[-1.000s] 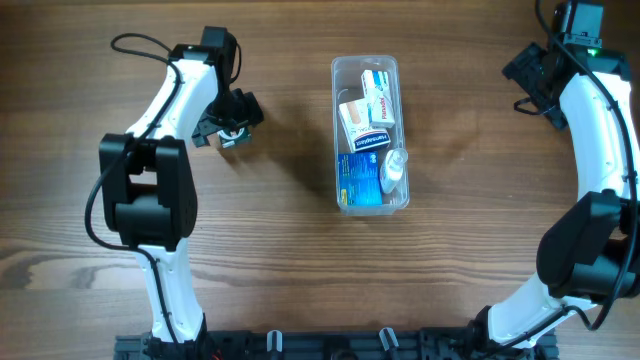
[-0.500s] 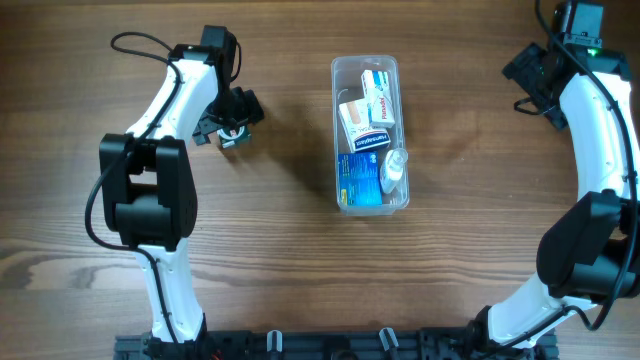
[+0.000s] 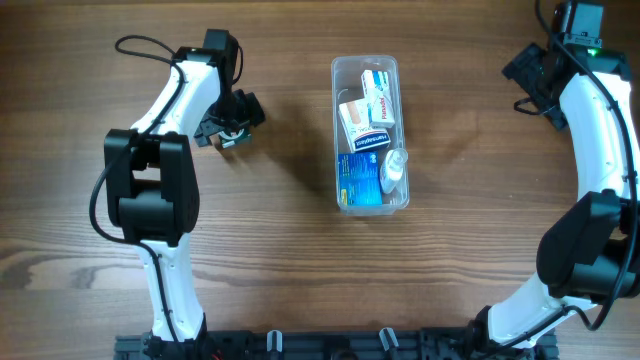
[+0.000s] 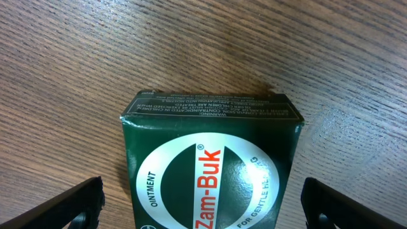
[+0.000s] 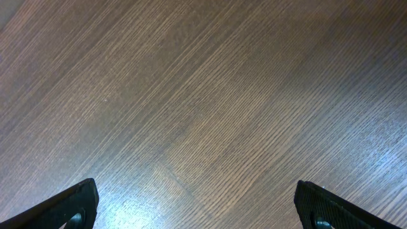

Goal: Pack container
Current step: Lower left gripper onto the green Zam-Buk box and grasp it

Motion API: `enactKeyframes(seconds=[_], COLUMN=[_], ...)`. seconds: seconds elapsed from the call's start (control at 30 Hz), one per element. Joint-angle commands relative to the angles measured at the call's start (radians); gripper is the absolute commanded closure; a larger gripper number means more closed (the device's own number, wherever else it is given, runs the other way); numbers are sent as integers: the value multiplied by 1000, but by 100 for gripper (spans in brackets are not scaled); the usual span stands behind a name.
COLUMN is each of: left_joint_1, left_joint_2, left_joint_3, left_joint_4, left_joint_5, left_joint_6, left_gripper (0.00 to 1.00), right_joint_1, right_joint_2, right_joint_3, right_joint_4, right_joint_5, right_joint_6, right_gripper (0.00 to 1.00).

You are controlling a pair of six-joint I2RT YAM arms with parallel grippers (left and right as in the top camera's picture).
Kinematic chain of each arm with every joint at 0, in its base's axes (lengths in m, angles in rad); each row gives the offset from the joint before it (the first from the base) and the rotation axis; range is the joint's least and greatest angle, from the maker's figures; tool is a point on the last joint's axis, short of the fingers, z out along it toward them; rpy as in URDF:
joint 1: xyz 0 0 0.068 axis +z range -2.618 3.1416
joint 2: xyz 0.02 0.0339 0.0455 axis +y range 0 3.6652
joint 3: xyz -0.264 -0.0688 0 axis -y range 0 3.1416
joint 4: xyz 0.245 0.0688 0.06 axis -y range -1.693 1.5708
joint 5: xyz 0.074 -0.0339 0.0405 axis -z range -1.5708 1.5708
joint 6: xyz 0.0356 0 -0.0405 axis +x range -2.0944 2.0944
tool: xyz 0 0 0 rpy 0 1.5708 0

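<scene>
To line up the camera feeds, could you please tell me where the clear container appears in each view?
Overhead: the container sits at the middle of the picture, slightly above centre.
Left wrist: not in it.
Right wrist: not in it.
Shared landmark: the wood-grain table.

The table [image 5: 191, 102] is wood w/ fine grain, smooth, mostly matt w/ a soft shine. The container [image 3: 365, 62] is clear glossy plastic; the 1 green box [image 4: 210, 159] is printed cardboard, slightly glossy.
</scene>
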Motion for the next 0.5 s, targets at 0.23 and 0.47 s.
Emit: enactKeyframes(seconds=[0.23,0.47], left_joint_1=[0,0], left_joint_2=[17,46], left_joint_3=[-10,-10], left_joint_4=[6,3], left_joint_5=[6,13], left_joint_6=[0,1], left_gripper=[11,10], right_joint_1=[0,0], right_joint_2=[17,17], right_joint_3=[1,1], right_joint_4=[1,1], right_joint_5=[17,17], right_joint_6=[15,15], right_gripper=[0,0])
